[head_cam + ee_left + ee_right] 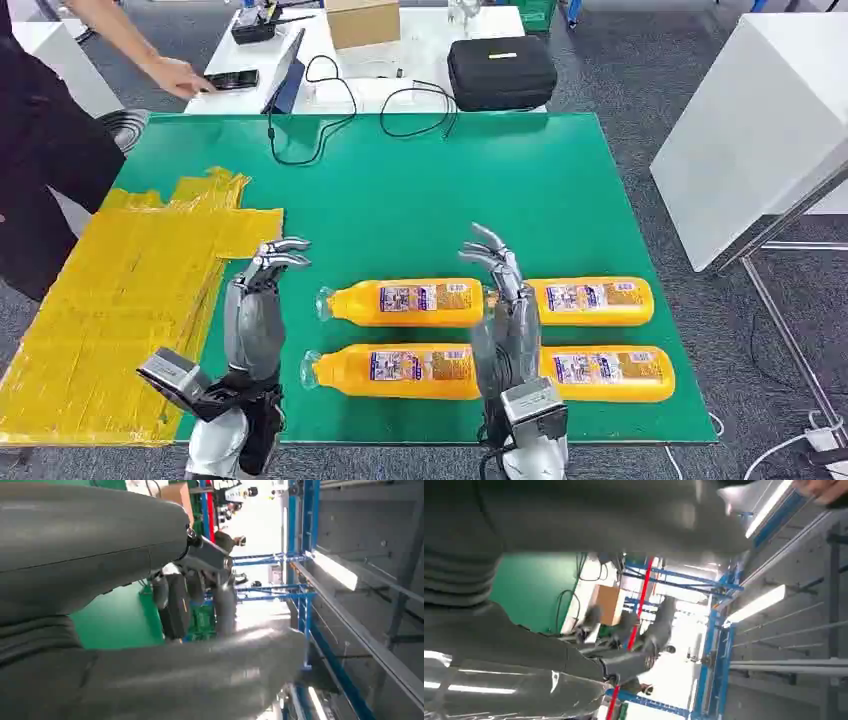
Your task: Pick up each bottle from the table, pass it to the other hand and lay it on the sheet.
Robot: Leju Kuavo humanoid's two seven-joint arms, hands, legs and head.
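Bottles [405, 302], four, orange, lying flat on green table [420, 190] (grey floor), caps leftward, lengthwise side-to-side; left hand [262, 300] and right hand [503, 300] empty, fingers apart.

We see four orange bottles with clear caps and printed labels, all lying on their sides in two rows of two on the green table [420, 190]: the far-left bottle [405, 302], the far-right bottle [592, 301], the near-left bottle [395, 371] and the near-right bottle [610, 373]. Those on the left point their caps to our left; we cannot see the right pair's caps. The crinkled yellow sheet [120, 300] lies flat over the table's left edge, well apart from the bottles, with nothing on it.
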